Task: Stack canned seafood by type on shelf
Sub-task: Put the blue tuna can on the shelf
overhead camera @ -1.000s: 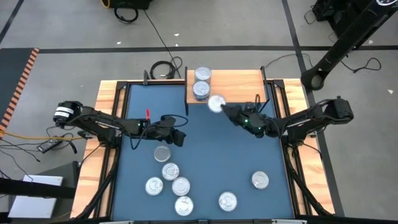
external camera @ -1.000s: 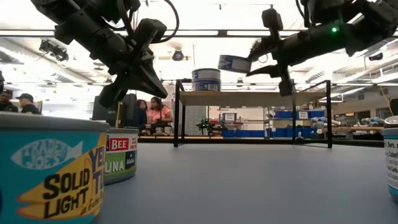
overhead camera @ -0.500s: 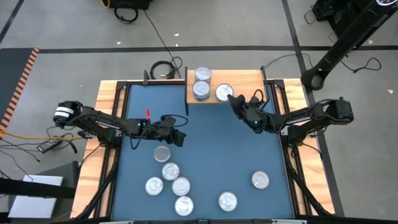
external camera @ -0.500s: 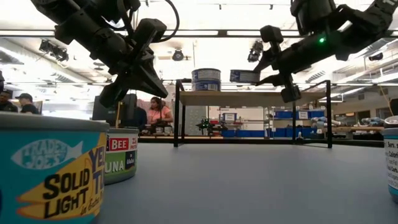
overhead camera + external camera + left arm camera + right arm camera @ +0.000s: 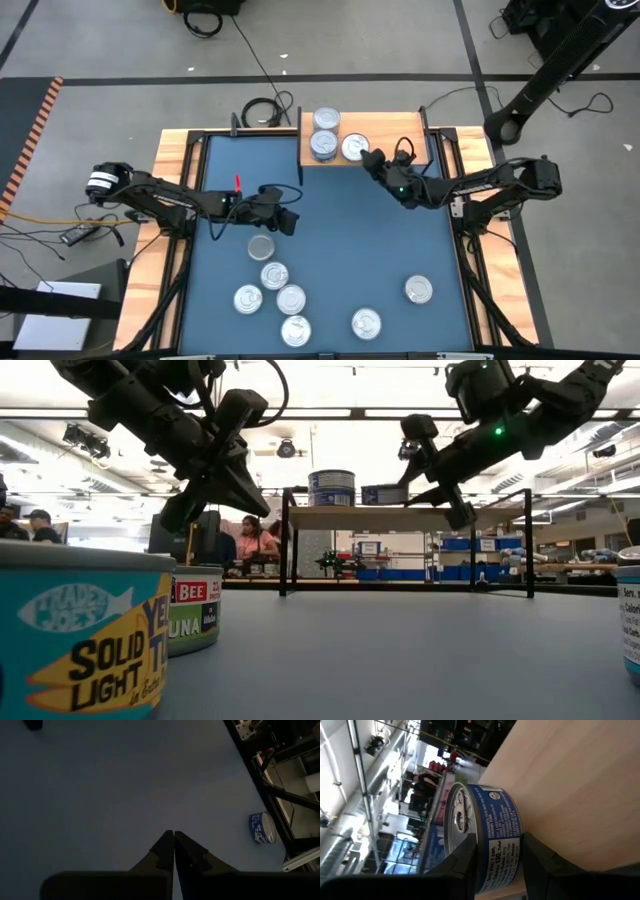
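Observation:
The shelf (image 5: 395, 135) stands at the table's far edge, a light-wood board on black legs. At its left end stand cans (image 5: 323, 146), seen as a blue-labelled pile (image 5: 331, 488) in the low view. Just right of them, my right gripper (image 5: 368, 158) is shut on a blue-labelled can (image 5: 355, 148) over the board. My left gripper (image 5: 288, 222) hangs shut and empty above the table's left middle, its fingers (image 5: 173, 851) together. Several silver-lidded cans (image 5: 274, 275) rest on the blue table near its front. My right gripper pinches the can between its two fingers, one on the lid's rim (image 5: 468, 838) and one at the bottom rim (image 5: 522, 845), on the can's near-right side. The fingers reach in nearly level from the table's right-near side. The can (image 5: 385, 494) sits level just over the board (image 5: 570, 785); whether it touches, I cannot tell.
Loose cans lie at the front left (image 5: 247, 299), front middle (image 5: 366, 323) and front right (image 5: 418, 290). A teal can (image 5: 80, 630) and a tuna can (image 5: 195, 610) stand close to the low camera. The shelf's right half is bare wood. Wooden strips edge the table.
My right gripper has carried the can from in front of the shelf's near edge toward the far edge and down, over the board beside the cans there. The can, tilted and higher a second ago, now sits level just above the board.

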`<state>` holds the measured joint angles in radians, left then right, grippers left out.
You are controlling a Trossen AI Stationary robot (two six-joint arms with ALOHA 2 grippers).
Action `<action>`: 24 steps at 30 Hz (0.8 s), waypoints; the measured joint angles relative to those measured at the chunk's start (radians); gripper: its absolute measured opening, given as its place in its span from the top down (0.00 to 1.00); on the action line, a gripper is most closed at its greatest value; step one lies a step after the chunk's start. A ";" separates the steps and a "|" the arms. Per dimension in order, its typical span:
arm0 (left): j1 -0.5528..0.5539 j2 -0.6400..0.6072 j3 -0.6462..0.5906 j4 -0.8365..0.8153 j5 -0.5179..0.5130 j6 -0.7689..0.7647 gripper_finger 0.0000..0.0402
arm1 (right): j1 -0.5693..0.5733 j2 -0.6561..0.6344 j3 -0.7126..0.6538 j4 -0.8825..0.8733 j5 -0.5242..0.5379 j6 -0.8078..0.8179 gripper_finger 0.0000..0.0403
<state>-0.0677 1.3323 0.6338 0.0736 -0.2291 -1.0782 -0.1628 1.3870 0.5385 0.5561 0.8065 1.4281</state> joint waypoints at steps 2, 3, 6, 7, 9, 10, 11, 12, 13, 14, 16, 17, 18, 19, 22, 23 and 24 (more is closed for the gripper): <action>0.000 0.000 0.000 -0.006 0.001 0.000 0.96 | -0.005 0.002 0.000 -0.012 -0.012 -0.007 0.72; 0.000 0.000 0.000 -0.008 0.001 0.000 0.96 | -0.006 0.001 0.000 -0.017 -0.019 -0.008 0.72; 0.000 0.000 0.000 -0.011 0.002 0.000 0.96 | -0.013 0.001 0.000 -0.016 -0.029 -0.025 0.72; 0.000 0.000 0.000 -0.012 0.002 0.000 0.96 | -0.018 0.001 0.000 -0.010 -0.042 -0.041 0.72; 0.000 0.000 0.000 -0.018 0.002 0.000 0.96 | -0.030 0.001 0.000 0.001 -0.072 -0.069 0.70; 0.000 0.000 0.000 -0.018 0.002 0.000 0.96 | -0.036 0.001 0.000 0.004 -0.086 -0.075 0.67; 0.000 0.000 0.000 -0.018 0.002 0.000 0.96 | -0.043 0.000 0.000 0.005 -0.097 -0.078 0.63; 0.000 0.000 0.000 -0.017 0.002 0.000 0.96 | -0.049 0.000 0.000 0.005 -0.104 -0.079 0.59; 0.000 0.000 0.000 -0.016 0.002 0.000 0.96 | -0.056 0.000 0.000 0.006 -0.115 -0.078 0.55; 0.000 0.000 0.000 -0.015 0.002 0.000 0.96 | -0.063 -0.002 0.000 0.009 -0.132 -0.076 0.52; 0.000 0.000 0.000 -0.011 0.001 0.000 0.96 | -0.077 -0.002 0.000 0.014 -0.171 -0.074 0.49; 0.000 0.000 0.000 -0.004 0.001 0.001 0.96 | -0.082 -0.002 0.000 0.015 -0.187 -0.080 0.49; 0.000 0.000 0.000 0.007 0.001 0.001 0.96 | -0.088 -0.003 0.000 0.017 -0.204 -0.093 0.48; 0.000 0.000 0.000 0.020 0.001 0.001 0.96 | -0.094 -0.006 0.000 0.016 -0.224 -0.100 0.49; 0.000 0.000 0.000 0.049 0.001 0.014 0.96 | -0.105 -0.025 -0.001 -0.004 -0.261 -0.117 0.51; 0.000 0.000 0.000 0.049 0.002 0.021 0.96 | -0.107 -0.035 -0.002 -0.019 -0.267 -0.126 0.51; 0.000 0.000 0.000 0.049 0.002 0.022 0.96 | -0.111 -0.049 -0.002 -0.036 -0.269 -0.133 0.52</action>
<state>-0.0673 1.3323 0.6338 0.1227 -0.2276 -1.0562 -0.2742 1.3380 0.5365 0.5205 0.5376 1.2953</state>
